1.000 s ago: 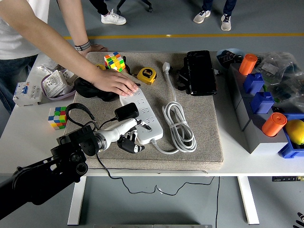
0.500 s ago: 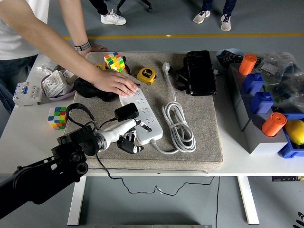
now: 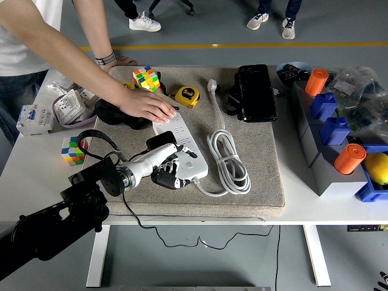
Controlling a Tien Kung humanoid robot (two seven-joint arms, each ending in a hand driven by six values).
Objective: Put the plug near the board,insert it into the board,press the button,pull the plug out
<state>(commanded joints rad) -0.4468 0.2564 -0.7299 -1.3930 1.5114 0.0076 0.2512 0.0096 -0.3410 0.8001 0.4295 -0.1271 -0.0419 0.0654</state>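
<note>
1. the left hand (image 3: 165, 168) lies over the near end of the power strip (image 3: 182, 148), fingers beside the black plug (image 3: 159, 142); whether it truly grips the plug, i cannot tell.
2. the strip's long axis runs away from the robot toward the far left, where a person's hand (image 3: 144, 105) presses its far end down.
3. the plug sits at the strip's near-left edge, by the sockets.
4. the blue bin (image 3: 371, 189) at the right of the table (image 3: 303, 212) holds a yellow fruit (image 3: 377, 167).

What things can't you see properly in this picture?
- Head view: the plug prongs, hidden by the robot's left hand over the power strip.
- The strip's far end, covered by a person's hand.
- The right hand: all but its fingertips outside the picture.
</note>
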